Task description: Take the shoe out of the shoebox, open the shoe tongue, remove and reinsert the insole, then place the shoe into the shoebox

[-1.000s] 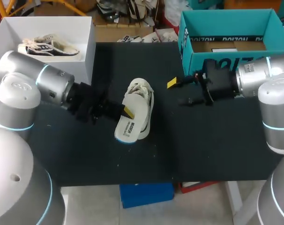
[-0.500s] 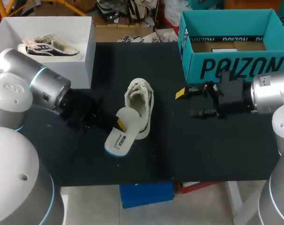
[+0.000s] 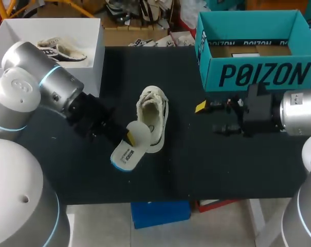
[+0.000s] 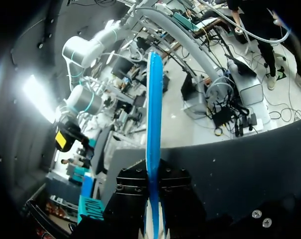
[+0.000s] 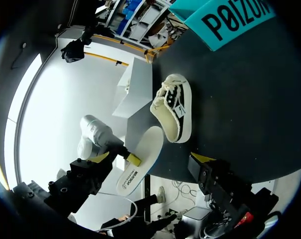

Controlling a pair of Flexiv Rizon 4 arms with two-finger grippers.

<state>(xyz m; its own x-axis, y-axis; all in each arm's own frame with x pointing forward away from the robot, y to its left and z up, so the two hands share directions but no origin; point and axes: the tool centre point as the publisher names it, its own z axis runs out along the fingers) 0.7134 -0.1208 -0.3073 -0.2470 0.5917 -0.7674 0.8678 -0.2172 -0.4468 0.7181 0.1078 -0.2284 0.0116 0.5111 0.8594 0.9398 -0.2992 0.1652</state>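
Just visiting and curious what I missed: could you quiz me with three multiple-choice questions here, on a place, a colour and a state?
1. The right claw is: A open and empty; B shut on a lace; C shut on a sock.
2. The lettered box is: A red; B teal; C yellow.
3. The insole is: A in the left claw; B on the floor; C in a drawer.
Answers: A, its fingers stand apart with nothing between; B, its walls are teal; A, the claw pinches it outside the shoe.
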